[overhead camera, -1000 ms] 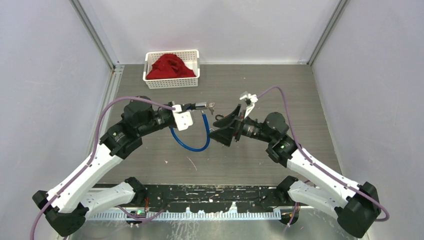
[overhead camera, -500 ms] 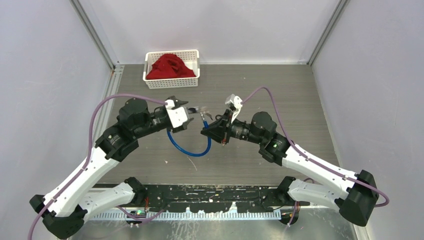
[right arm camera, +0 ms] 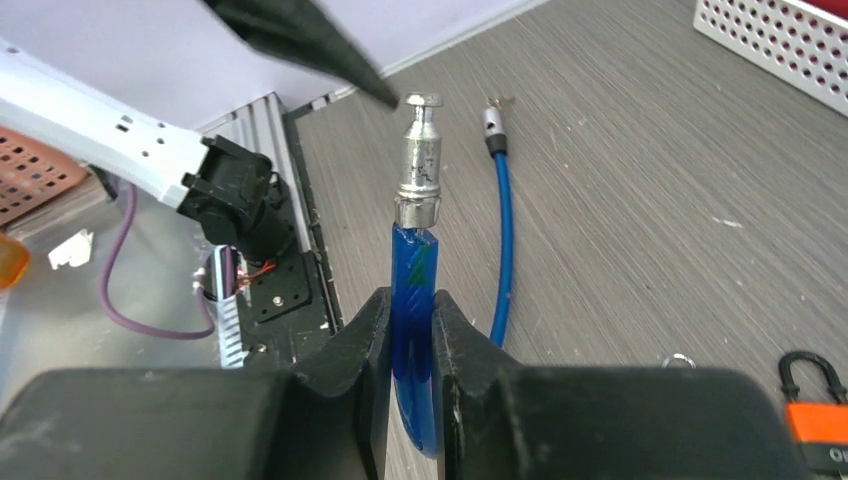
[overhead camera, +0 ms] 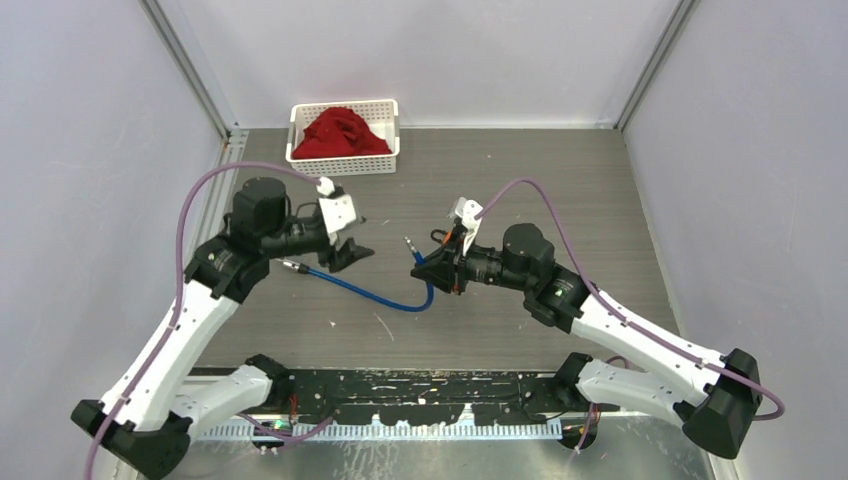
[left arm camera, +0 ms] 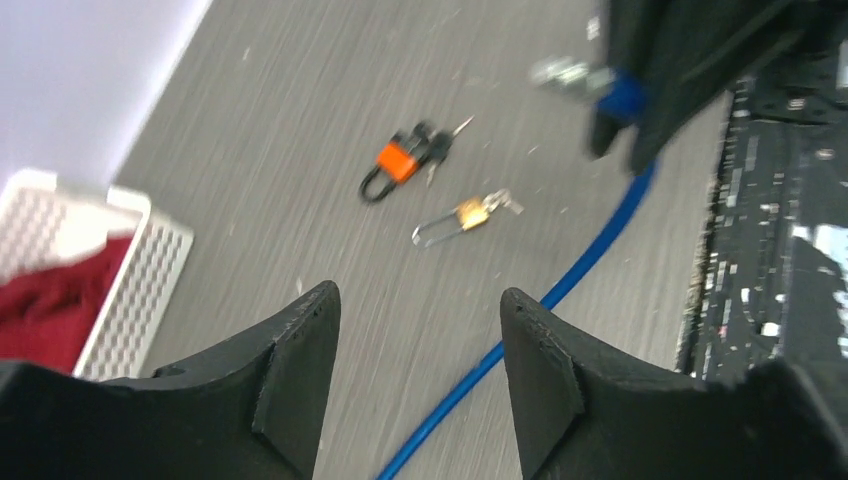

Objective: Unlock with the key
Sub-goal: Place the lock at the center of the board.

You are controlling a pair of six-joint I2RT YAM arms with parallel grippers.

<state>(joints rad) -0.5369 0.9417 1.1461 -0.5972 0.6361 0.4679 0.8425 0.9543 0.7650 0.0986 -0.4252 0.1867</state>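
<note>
Right gripper (right arm camera: pixel 408 305) clenched on blue cable (right arm camera: pixel 412 265) just below metal pin (right arm camera: pixel 420 160); pin stands clear above fingertips. Left gripper (left arm camera: pixel 417 300) released, jaws apart, nothing between.

Cable likely light, springy, coating slick. Best hold: stiff stretch beside metal end, not slack loop.

Rest of cable trails over table (overhead camera: pixel 600 200) to far end (overhead camera: pixel 291 266) near left gripper.

Small keys visible at both padlocks. Orange padlock (left arm camera: pixel 398 160) partly seen in top view, brass padlock not found there.

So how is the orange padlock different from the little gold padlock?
The orange padlock has a black shackle; the small brass padlock has a silvery one. The orange one looks chunkier, the brass one slimmer with a longer loop. Both lie flat on the grey table.
</note>
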